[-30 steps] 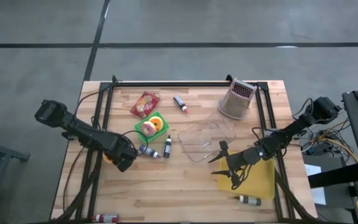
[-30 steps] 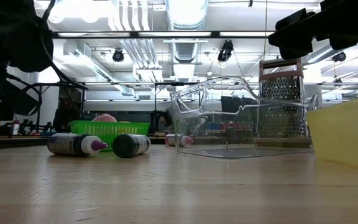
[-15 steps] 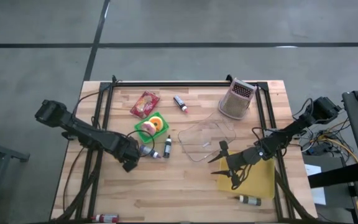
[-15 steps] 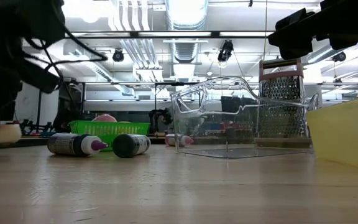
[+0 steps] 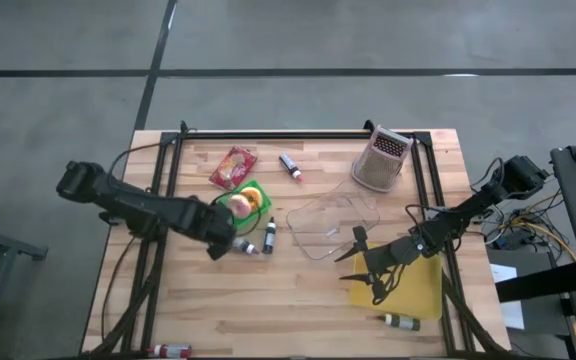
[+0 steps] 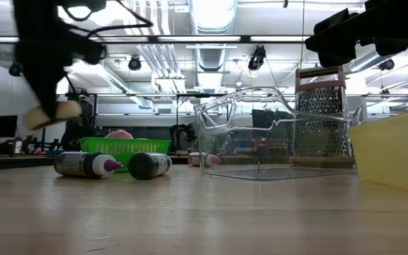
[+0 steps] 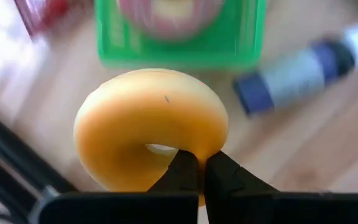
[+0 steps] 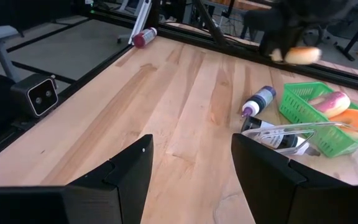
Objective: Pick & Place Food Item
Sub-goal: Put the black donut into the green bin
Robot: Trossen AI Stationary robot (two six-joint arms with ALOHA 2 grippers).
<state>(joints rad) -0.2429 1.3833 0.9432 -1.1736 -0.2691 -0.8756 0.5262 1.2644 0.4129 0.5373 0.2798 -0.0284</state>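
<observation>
Now the left gripper (image 7: 196,169), jaws clamped on the yellow donut (image 7: 148,127), should be carried level over the green basket (image 5: 249,203) before release; right gripper (image 8: 191,168) jaws apart.

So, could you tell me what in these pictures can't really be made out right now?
- Left gripper: shut on the yellow donut; in the high view the arm covers the donut, and in the low view it is motion-blurred.
- Green basket: cut off by the left wrist view's top edge and blurred, so its contents are unclear there.
- Red packet: too small in the high view to identify.
- Right gripper: open, over the yellow bin.
</observation>
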